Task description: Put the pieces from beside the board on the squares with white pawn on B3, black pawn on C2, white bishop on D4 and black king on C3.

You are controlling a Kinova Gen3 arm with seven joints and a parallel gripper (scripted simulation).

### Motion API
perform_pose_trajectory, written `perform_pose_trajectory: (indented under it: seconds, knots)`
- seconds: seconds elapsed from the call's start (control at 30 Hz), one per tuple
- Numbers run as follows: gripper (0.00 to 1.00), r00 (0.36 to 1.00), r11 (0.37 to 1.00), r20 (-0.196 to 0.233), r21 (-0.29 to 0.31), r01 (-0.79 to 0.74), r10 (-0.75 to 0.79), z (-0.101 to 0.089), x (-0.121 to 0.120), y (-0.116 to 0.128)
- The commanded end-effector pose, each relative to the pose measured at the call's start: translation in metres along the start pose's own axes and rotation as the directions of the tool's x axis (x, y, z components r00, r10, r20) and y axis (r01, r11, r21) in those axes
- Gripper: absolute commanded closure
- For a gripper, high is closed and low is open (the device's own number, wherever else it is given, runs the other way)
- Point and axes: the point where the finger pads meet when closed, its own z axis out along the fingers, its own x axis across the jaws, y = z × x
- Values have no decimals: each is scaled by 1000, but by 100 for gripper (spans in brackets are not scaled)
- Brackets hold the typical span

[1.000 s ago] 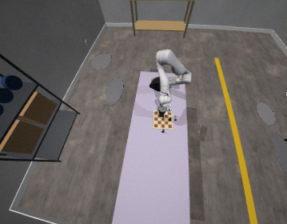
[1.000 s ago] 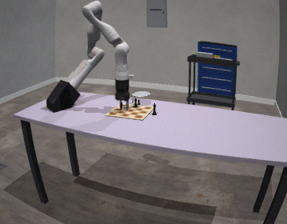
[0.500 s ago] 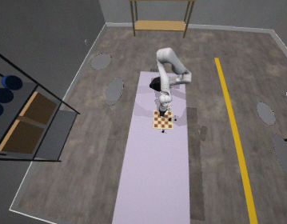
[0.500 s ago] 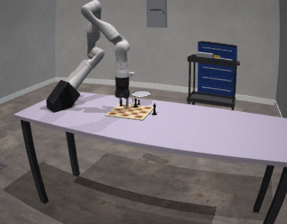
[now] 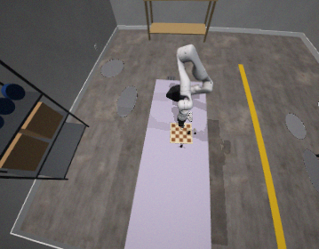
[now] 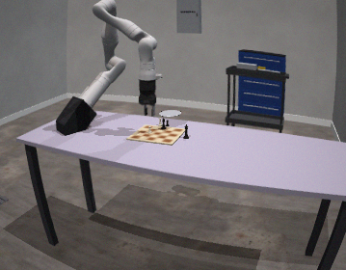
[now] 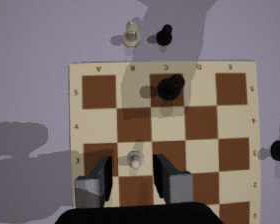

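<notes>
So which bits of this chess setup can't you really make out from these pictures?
- Board near edge, wrist view: hidden behind the open gripper body.
- Edge letters and digits, top view: too small to read.
- Pieces, top view: too small to identify.
- Black piece, wrist view: sits at the frame's right edge, type unclear.

Board point(image 7: 191, 106): showing brown and cream checks, tan border.
Table point(image 6: 244, 154): showing pale lilac top, dark legs.
Pawn between fingers: showing white-grey.
Piece on board point(image 7: 171, 87): showing black.
Pieces beyond board: one off-white point(image 7: 131, 34), one black point(image 7: 164, 34).
Arm point(image 6: 133, 34): showing white, black base.
Floor line point(image 5: 260, 147): showing yellow.
Cabinet point(image 6: 261, 82): showing blue.
</notes>
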Motion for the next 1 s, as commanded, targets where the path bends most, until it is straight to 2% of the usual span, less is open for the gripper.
perform_pose_trajectory:
  seconds: [0.0, 0.17, 0.2, 0.97]
  knots:
    - [32, 1000, 1000, -15, -12, -10, 10, -12, 2, 6]
    - [32, 1000, 1000, -15, -12, -10, 10, -15, 2, 6]
    - [0, 1000, 1000, -15, -12, -10, 10, -15, 2, 6]
    - [0, 1000, 1000, -15, -12, -11, 10, -15, 2, 6]
